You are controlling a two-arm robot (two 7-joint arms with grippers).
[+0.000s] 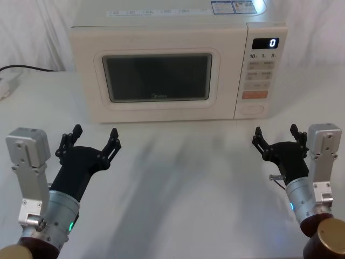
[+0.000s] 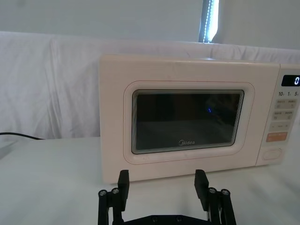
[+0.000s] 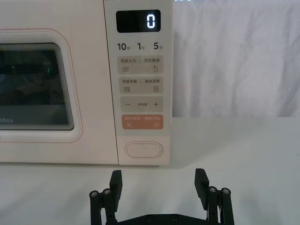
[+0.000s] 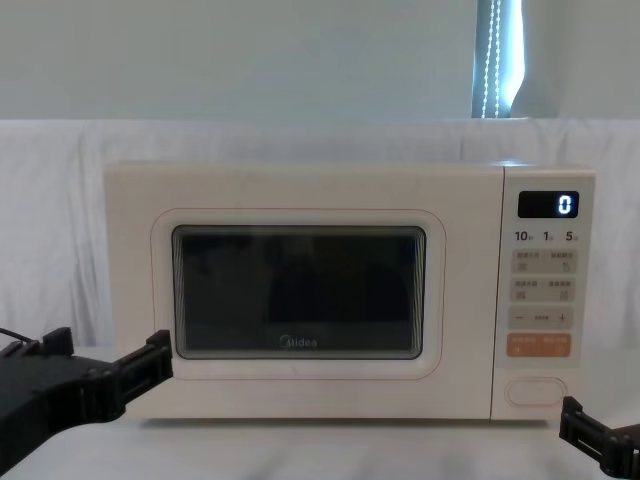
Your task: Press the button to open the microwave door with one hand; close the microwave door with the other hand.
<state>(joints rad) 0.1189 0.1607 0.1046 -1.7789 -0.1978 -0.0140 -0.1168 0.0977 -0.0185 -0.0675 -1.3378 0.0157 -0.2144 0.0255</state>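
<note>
Both grippers are parked spread open on the table: left gripper (image 1: 92, 138), right gripper (image 1: 276, 136). Button (image 1: 254, 107) is found at 11 o'clock from the right one, nearer it, microwave door (image 1: 156, 78) shut.

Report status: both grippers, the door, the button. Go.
Left gripper and right gripper open, short of the microwave. Microwave door shut. Button unpressed, facing right gripper. Path unobstructed.

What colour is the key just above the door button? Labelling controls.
Orange key, clearest in the right wrist view.
</note>
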